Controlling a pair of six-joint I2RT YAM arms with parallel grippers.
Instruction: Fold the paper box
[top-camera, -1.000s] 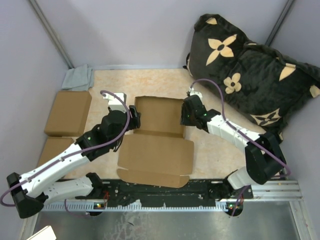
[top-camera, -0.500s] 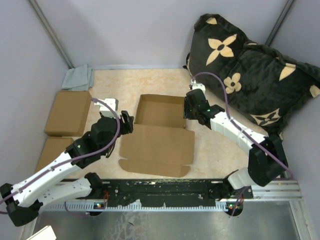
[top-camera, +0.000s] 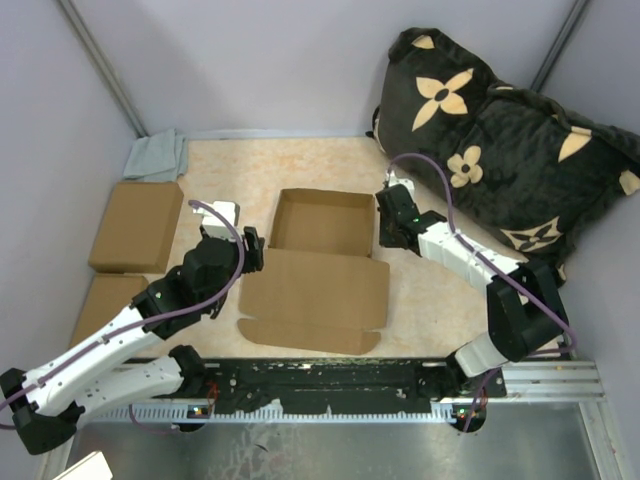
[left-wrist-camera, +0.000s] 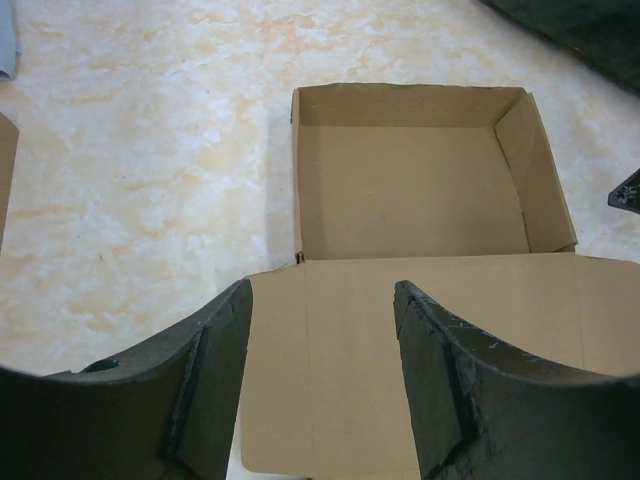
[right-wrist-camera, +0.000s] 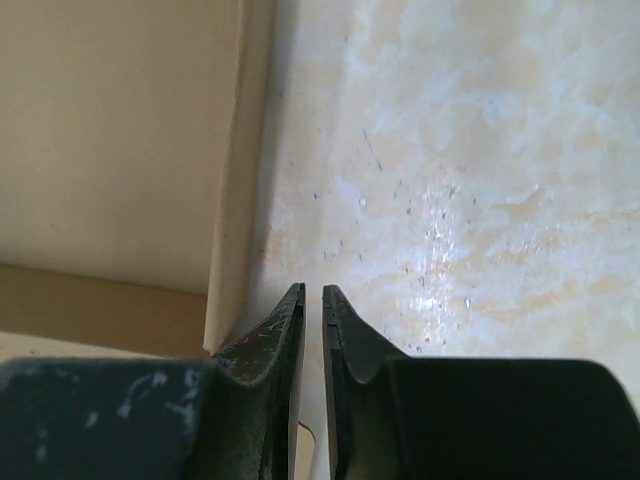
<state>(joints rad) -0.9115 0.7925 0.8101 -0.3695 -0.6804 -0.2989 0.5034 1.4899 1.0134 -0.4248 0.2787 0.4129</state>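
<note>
The paper box (top-camera: 322, 222) lies mid-table, plain brown. Its far half forms a shallow tray with four upright walls, and its lid panel (top-camera: 315, 295) lies flat toward me. In the left wrist view the tray (left-wrist-camera: 410, 190) is ahead and the lid (left-wrist-camera: 480, 330) is underneath. My left gripper (top-camera: 252, 250) hovers at the lid's left corner, open (left-wrist-camera: 322, 290), with only cardboard showing below its fingers (left-wrist-camera: 215, 370). My right gripper (top-camera: 388, 236) is just outside the tray's right wall (right-wrist-camera: 240, 180). Its jaws (right-wrist-camera: 312, 290) are drawn to a thin slit with nothing gripped.
Two brown cardboard blocks (top-camera: 137, 225) (top-camera: 105, 300) lie along the left wall, with a grey cloth (top-camera: 157, 156) in the far left corner. A black pillow with beige flowers (top-camera: 500, 140) fills the far right. The arms' base rail (top-camera: 330, 375) runs along the near edge.
My left gripper backed off the tray's left wall toward the near left. My right gripper let go of the right wall, shifted slightly right and narrowed its jaws. The tray walls stay up.
</note>
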